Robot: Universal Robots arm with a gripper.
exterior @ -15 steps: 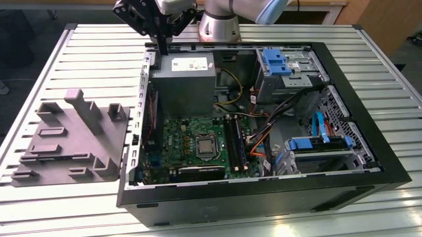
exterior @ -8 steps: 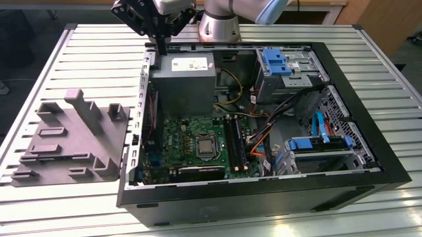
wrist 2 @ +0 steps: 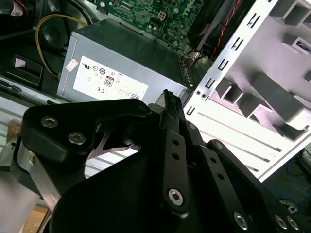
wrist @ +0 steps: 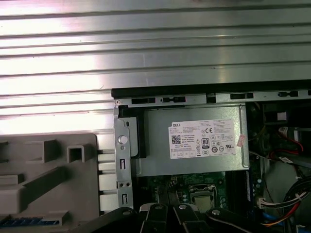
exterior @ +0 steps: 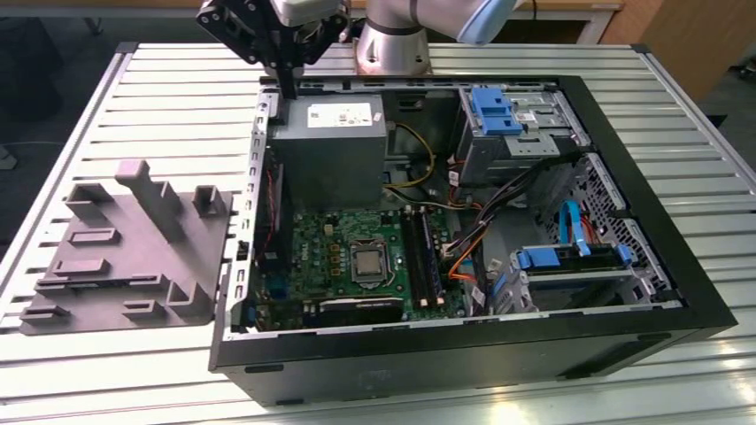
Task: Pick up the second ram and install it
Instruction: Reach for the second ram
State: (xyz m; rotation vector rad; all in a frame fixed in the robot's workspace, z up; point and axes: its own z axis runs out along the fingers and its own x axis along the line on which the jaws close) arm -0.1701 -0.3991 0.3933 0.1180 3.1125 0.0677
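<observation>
Approach stage, pick not yet made: gripper [exterior: 289, 91] narrow, fingers nearly together, hanging over corner of computer case [exterior: 473, 354] beside power supply [exterior: 327, 146]. Blue strip, probably second ram [wrist: 29, 222], lying in gray fixture [exterior: 130, 257] toward table [exterior: 177, 80] edge at exterior view's left. Grasp likely calls for wider jaws, lined up along stick.

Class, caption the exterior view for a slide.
Gripper poised at the open computer case, beside its power supply.

Both wrist views over power supply [wrist: 194, 164]
</observation>
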